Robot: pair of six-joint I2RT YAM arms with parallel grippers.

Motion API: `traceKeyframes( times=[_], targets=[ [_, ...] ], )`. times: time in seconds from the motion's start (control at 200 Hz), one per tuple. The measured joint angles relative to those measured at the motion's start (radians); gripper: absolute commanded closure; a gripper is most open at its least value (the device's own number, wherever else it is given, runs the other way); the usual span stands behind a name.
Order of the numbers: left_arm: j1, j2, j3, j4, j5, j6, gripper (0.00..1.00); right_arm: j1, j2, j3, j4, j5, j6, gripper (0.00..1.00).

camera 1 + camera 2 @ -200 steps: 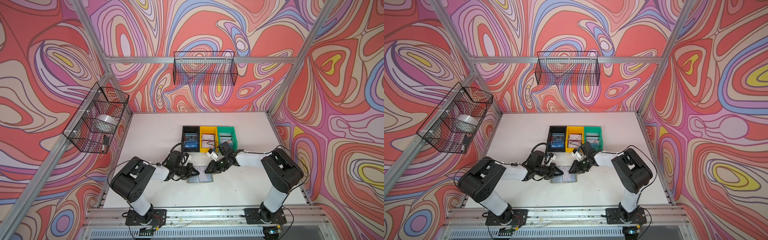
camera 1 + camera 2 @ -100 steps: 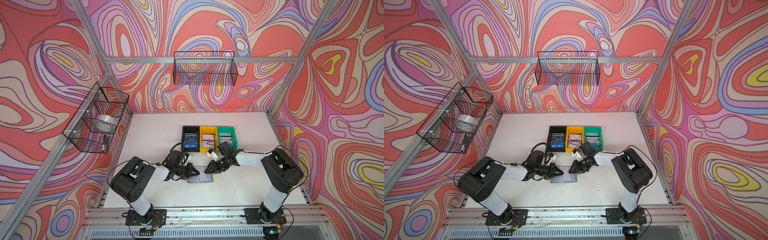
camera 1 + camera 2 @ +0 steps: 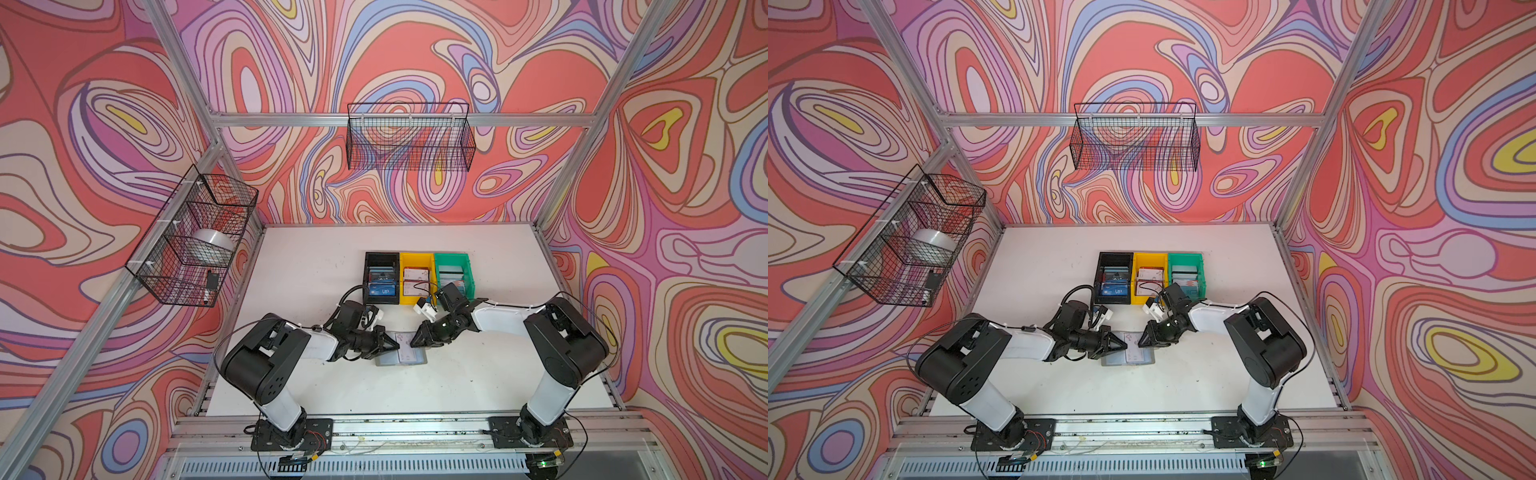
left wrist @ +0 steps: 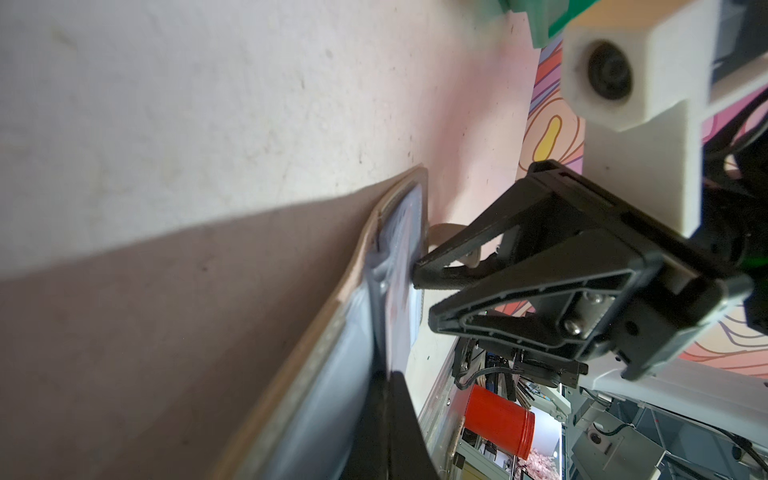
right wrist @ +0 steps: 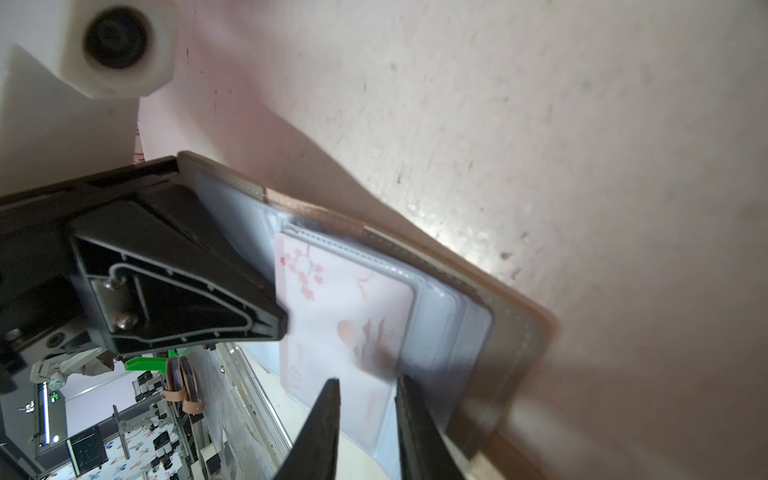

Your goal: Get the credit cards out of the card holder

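Card holder (image 3: 401,356) open flat on table (image 3: 332,266), front centre, between both arms. On its left leaf: left gripper (image 3: 395,344), fingers together, pressing leaf down. In right-hand sleeve: credit card (image 5: 345,307), white with red blossoms, not yet free. At right: right gripper (image 5: 366,380), fingers apart, straddling card's edge, nothing clamped. Step in hand: taking hold of card. Next, probably: close on card alone, not sleeve; draw out with holder pinned.

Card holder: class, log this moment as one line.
card holder: open, flat | left hand: shut, tip on holder | right hand: open, over white credit card
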Motion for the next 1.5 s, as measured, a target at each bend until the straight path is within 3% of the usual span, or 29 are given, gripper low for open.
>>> traceKeyframes(
  times=[0.371, 0.631, 0.881, 1.502],
  targets=[
    [0.006, 0.0, -0.005, -0.005, 0.008, 0.005, 0.98, 0.0, -0.088, 0.018, -0.085, 0.045, -0.004, 0.72],
    [0.006, -0.021, -0.002, -0.064, 0.012, 0.032, 0.89, 0.0, -0.082, 0.018, -0.061, 0.033, 0.012, 0.72],
    [0.006, -0.01, -0.002, -0.067, 0.011, 0.03, 0.86, 0.0, -0.069, 0.015, -0.043, 0.023, 0.014, 0.72],
    [0.006, 0.017, -0.002, -0.023, 0.012, 0.008, 0.99, 0.0, -0.061, 0.013, -0.041, 0.019, 0.014, 0.72]
  ],
)
